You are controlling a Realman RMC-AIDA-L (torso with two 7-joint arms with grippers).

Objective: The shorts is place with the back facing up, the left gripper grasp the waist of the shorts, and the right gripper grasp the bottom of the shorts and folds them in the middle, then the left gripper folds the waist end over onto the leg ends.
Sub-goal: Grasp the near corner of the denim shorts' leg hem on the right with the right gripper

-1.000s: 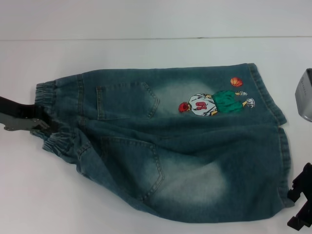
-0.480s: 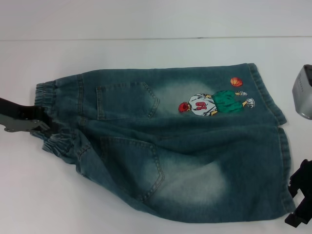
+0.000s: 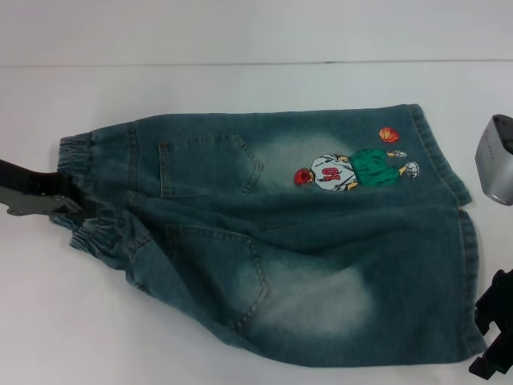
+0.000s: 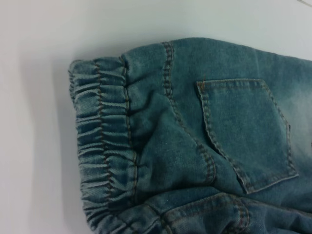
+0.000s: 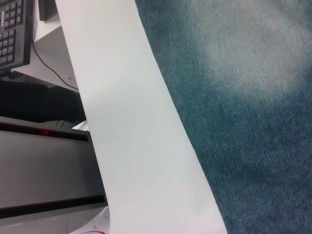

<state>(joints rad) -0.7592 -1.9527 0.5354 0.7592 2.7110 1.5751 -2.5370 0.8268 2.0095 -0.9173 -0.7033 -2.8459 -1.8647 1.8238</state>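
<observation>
The faded denim shorts (image 3: pixel 280 241) lie flat with the back up, both patch pockets showing. The ruched waist (image 3: pixel 76 152) points left and the bottom of the shorts, with its leg ends (image 3: pixel 469 265), points right. A basketball-player cartoon (image 3: pixel 353 168) sits on the far leg. My left gripper (image 3: pixel 70 207) is at the middle of the waist, shut on puckered fabric. The left wrist view shows the waist (image 4: pixel 102 136) and one pocket. My right gripper (image 3: pixel 495 341) hangs just off the near corner of the leg ends. The right wrist view shows denim and the white table.
The shorts rest on a white table (image 3: pixel 240 88). A silver housing of the right arm (image 3: pixel 495 160) is at the right edge beside the far leg. Past the table's edge, the right wrist view shows a black keyboard (image 5: pixel 14 29) and dark equipment below.
The right arm has edged slightly left toward the leg ends and a little lower. The left gripper and the shorts have not moved, except that the near corner of the leg ends has shifted slightly.
</observation>
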